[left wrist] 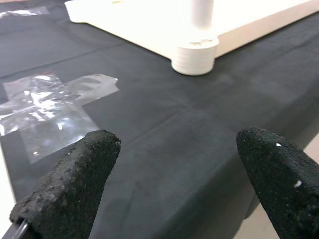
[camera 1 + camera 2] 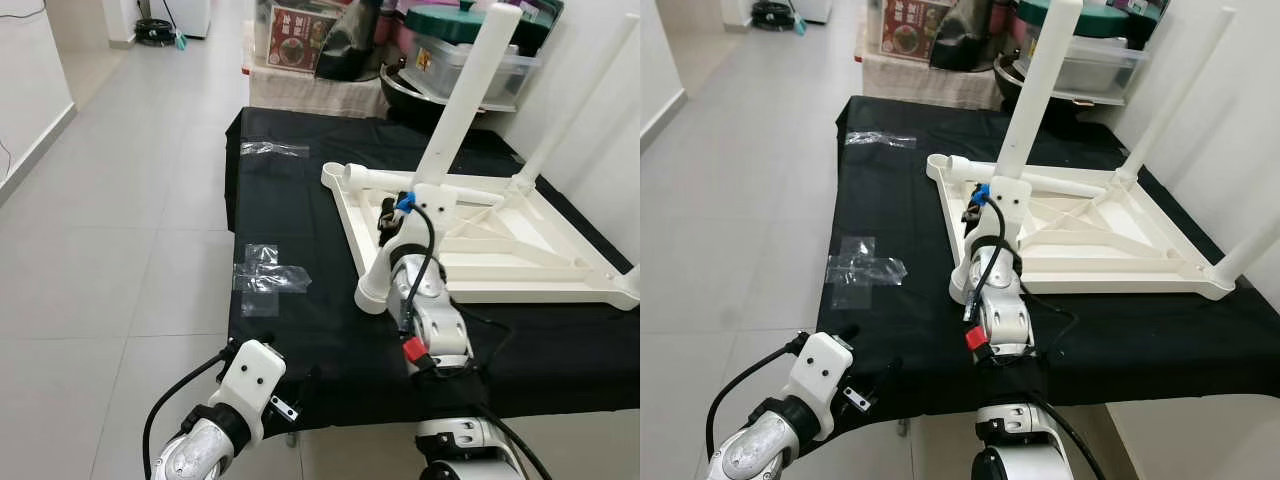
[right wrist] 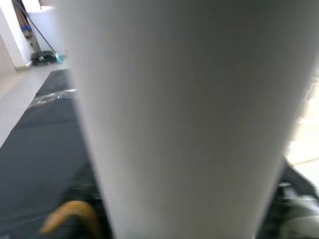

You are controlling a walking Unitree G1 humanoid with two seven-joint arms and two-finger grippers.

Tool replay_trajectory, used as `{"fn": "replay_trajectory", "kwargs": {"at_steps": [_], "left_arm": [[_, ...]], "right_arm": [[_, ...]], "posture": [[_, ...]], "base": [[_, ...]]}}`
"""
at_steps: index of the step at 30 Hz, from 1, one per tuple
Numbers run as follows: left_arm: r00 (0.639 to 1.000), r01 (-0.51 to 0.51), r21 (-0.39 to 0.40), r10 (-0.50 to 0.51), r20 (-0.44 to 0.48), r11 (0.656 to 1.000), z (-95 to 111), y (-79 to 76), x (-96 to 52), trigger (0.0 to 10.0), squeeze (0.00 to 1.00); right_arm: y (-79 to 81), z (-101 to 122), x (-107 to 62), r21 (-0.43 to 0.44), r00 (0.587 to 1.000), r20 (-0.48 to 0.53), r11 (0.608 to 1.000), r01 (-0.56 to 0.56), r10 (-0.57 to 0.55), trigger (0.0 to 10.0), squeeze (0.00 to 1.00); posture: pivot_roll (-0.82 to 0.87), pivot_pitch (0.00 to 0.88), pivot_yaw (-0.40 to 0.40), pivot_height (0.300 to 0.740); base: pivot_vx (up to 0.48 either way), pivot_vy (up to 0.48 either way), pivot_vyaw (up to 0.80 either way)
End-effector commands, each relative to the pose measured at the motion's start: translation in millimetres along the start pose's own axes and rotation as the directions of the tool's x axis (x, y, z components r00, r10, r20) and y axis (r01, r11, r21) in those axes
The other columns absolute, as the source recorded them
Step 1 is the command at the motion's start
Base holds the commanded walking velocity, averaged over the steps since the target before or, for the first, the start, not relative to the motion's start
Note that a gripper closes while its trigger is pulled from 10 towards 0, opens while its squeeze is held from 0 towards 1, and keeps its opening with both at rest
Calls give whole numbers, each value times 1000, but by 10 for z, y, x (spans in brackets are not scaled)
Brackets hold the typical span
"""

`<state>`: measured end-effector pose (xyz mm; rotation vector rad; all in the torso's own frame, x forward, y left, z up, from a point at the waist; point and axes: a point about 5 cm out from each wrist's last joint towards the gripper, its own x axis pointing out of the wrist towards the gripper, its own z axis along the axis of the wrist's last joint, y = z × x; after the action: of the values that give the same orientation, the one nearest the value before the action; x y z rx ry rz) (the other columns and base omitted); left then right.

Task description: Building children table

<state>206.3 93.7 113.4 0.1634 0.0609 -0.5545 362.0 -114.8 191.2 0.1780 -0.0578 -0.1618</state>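
White plastic leg (image 2: 462, 100) standing upright in inverted tabletop (image 2: 500, 262) | right end effector (image 2: 392, 218) gripping its base, fingers hidden | left end effector (image 1: 169, 184) idling apart, farther.

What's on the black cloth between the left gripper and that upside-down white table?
Crinkled clear tape partway; otherwise bare black cloth between the left gripper and the table, per left wrist view.

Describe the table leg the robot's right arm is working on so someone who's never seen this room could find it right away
On the black cloth lies an upside-down white children's table top, with white legs rising from its corners. The leg meant is at the near corner on the robot's left side. Unlike the other legs, it has the right gripper at its base.
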Motion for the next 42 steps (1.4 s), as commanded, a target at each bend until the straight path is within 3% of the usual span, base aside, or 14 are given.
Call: {"fn": "replay_trajectory", "kwargs": {"at_steps": [1, 4, 5, 9, 17, 18, 19, 22, 29, 30, 31, 32, 35, 42], "left_arm": [[1000, 13, -3, -13, -16, 1000, -39, -35, -8, 10000, 0], [1000, 13, -3, -13, -16, 1000, -39, -36, -8, 10000, 0], [1000, 14, -3, -14, -16, 1000, -38, -38, -8, 10000, 0], [1000, 15, -3, -15, -16, 1000, -38, -37, -10, 10000, 0], [1000, 18, -4, -18, -16, 1000, -27, -27, 0, 10000, 0], [1000, 16, -2, -16, -15, 1000, -24, -26, 3, 10000, 0], [1000, 16, -2, -16, -15, 1000, -24, -26, 3, 10000, 0], [1000, 11, 3, -11, -13, 1000, -14, -21, 2, 10000, 0], [1000, 8, 0, -8, -13, 1000, -6, -24, 2, 10000, 0], [1000, 9, -1, -9, -13, 1000, -3, -26, 1, 10000, 0], [1000, 9, -1, -9, -13, 1000, -3, -26, 1, 10000, 0], [1000, 10, -2, -10, -13, 1000, -3, -26, 1, 10000, 0], [1000, 9, -4, -9, -13, 1000, -1, -21, 4, 10000, 0], [1000, 11, -7, -11, -15, 1000, -7, -8, 2, 10000, 0]], "right_arm": [[33, 100, 39, 27, 999, 50, 1000, -7, 6, 10000, 1000], [-7, 130, 61, 19, 998, 68, 1000, 0, -2, 10000, 1000], [-50, 177, 112, 30, 995, 89, 999, -42, 39, 10000, 0], [-76, 295, 209, 72, 959, 134, 963, -262, 251, 10000, 0], [41, 324, 98, 151, 546, 86, 531, -834, 833, 10000, 0], [58, 304, -7, 143, 358, 47, 348, -926, 933, 10000, 0], [58, 304, -7, 143, 358, 47, 348, -926, 933, 10000, 0], [123, 244, -166, 168, 31, -42, 37, -985, 999, 10000, 0], [260, 160, -228, 162, -117, -115, -98, -982, 986, 10000, 0], [273, 147, -232, 166, -140, -118, -119, -979, 983, 3882, 0], [273, 147, -232, 166, -140, -118, -119, -979, 983, 3882, 0], [285, 136, -256, 174, -171, -111, -150, -973, 979, 0, 0], [289, 129, -266, 178, -191, -97, -172, -969, 977, 0, 0], [341, 157, -168, 109, 22, -44, 27, -994, 999, 0, 0]], "posture": [[137, 60, -165, 740], [137, 60, -165, 740], [140, 59, -167, 740], [135, 61, -161, 740], [145, 73, -162, 740], [148, 75, -163, 740], [148, 75, -163, 740], [150, 80, -164, 740], [149, 90, -162, 740], [148, 91, -163, 740], [148, 91, -163, 740], [147, 93, -163, 740], [144, 99, -163, 740], [131, 98, -154, 740]], "base": [[0, 0, 0], [0, 0, 0], [0, 0, 0], [0, 0, 0], [0, 0, 0], [0, 0, 0], [0, 0, 0], [0, 0, 0], [0, 0, 0], [0, 0, 0], [0, 0, 0], [0, 0, 0], [0, 0, 0], [0, 0, 0]]}}
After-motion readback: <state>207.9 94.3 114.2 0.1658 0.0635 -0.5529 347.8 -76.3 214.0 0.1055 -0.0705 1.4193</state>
